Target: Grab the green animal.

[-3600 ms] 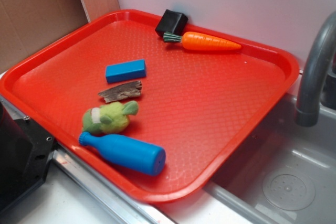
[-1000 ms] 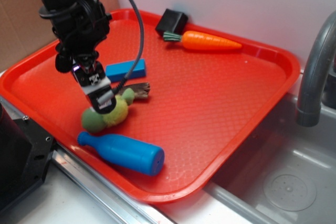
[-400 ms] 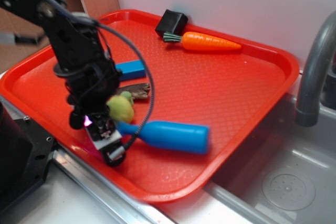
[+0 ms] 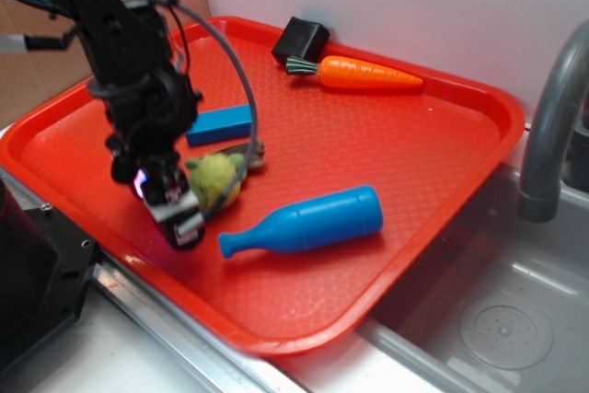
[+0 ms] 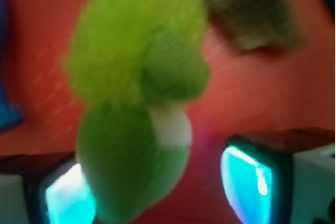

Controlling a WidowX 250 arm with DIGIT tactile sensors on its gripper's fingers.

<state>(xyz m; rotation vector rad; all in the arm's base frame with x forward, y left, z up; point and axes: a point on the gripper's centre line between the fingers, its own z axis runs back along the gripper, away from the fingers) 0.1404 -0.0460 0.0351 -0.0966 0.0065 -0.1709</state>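
The green animal (image 4: 217, 180) is a fuzzy yellow-green plush lying on the red tray (image 4: 386, 163), left of centre. My gripper (image 4: 177, 215) is low over the tray at the plush's near-left side. In the wrist view the plush (image 5: 131, 103) fills the middle, and its rounded end sits between the two glowing fingers of my gripper (image 5: 157, 192). The left finger (image 5: 65, 198) is against the plush. The right finger (image 5: 247, 179) stands apart from it, with bare tray in the gap. The jaws are open.
A blue bottle-shaped pin (image 4: 308, 221) lies on its side just right of the plush. A blue block (image 4: 221, 123) and a brown bark piece (image 4: 250, 151) lie behind it. An orange carrot (image 4: 363, 72) and a black cube (image 4: 300, 40) lie at the tray's back. A sink and grey faucet (image 4: 552, 126) are on the right.
The blue pin has swung round and slid right, away from the tray's front edge. My gripper has come down beside the plush and shifted slightly up the tray. The plush has shifted a little up the tray.
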